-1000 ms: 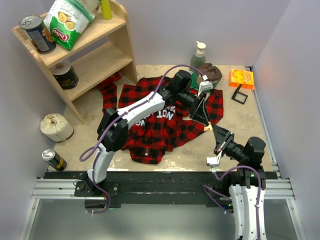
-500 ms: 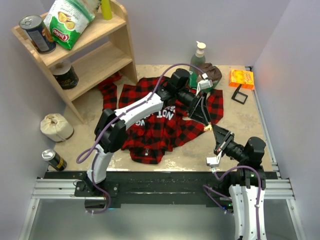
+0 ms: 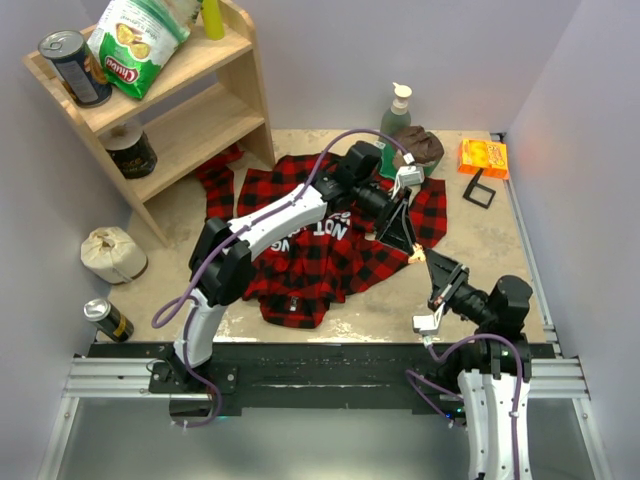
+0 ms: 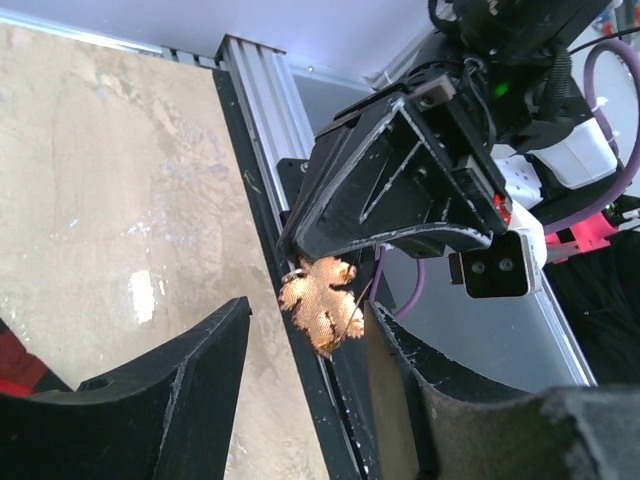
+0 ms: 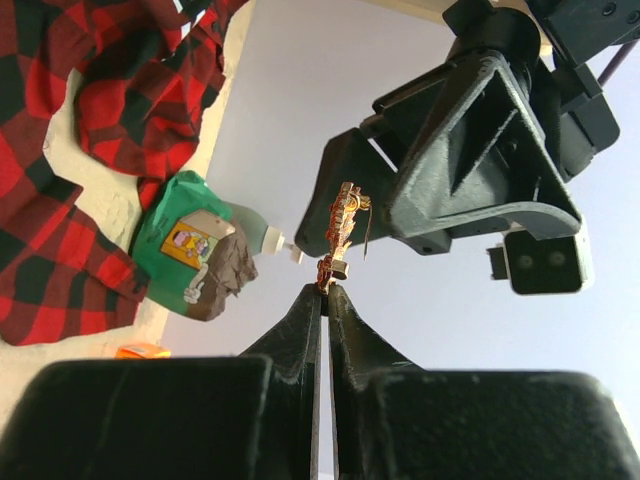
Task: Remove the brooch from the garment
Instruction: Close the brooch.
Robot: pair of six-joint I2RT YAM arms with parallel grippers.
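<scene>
The right gripper is pinched tight on the pin end of the brooch, a small gold leaf that sticks out past its fingertips. The left gripper meets it tip to tip with its jaws partly apart, one finger on each side of the leaf and closed on nothing; the leaf sits close to that finger, and whether they touch cannot be told.

In the top view the two tips meet in the air over the table, right of centre, at the near right edge of the shirt; the brooch is clear of the cloth. The left arm reaches across the shirt from the near left, and the right arm comes in from the near right.

The shirt lies spread and rumpled mid-table, one sleeve running far left; its black patch with white letters shows beside the left arm.

Beyond it, far right, stand a soap bottle, a brown cloth, an orange pack and a black stand. At far left is a shelf with a chip bag, a tin and a dark tub; near left lie a pale roll and a can.
</scene>
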